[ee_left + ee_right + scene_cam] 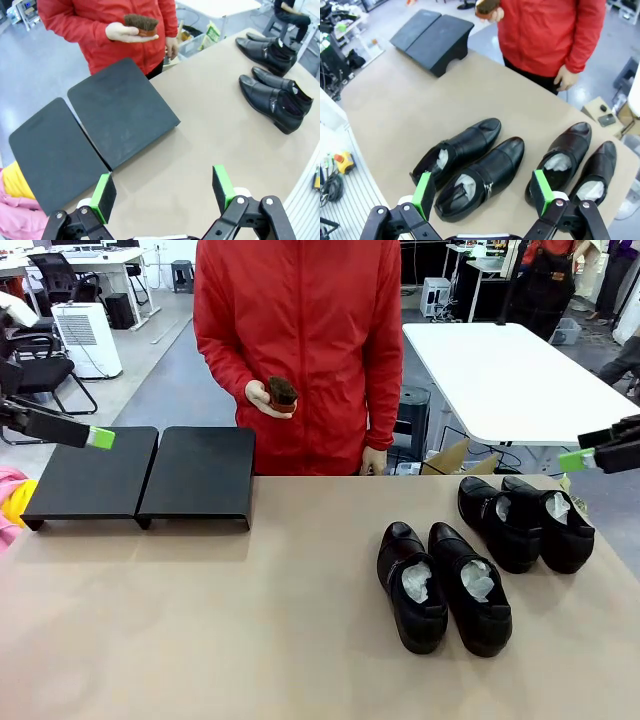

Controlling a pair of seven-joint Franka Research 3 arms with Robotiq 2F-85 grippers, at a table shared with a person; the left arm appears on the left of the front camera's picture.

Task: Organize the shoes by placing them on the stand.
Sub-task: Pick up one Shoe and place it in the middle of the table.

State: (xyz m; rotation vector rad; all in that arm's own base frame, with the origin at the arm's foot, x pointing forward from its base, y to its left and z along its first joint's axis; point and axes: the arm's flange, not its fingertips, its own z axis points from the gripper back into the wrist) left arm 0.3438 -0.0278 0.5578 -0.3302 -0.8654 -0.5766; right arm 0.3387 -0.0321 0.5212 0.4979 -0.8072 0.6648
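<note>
The left claw [162,181] and right claw [482,186] gape empty; four shoes [412,590] lie on the table [200,630], right of the stand [200,475].

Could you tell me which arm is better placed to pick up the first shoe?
The right. The open right gripper hovers high above the four shoes on its side of the table; the open left gripper hangs by the bare stand, well away from them.

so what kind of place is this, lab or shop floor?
Looks like an open-plan robotics lab or office workspace: white work tables and office chairs behind the person, and what seems an emergency-stop box.
</note>
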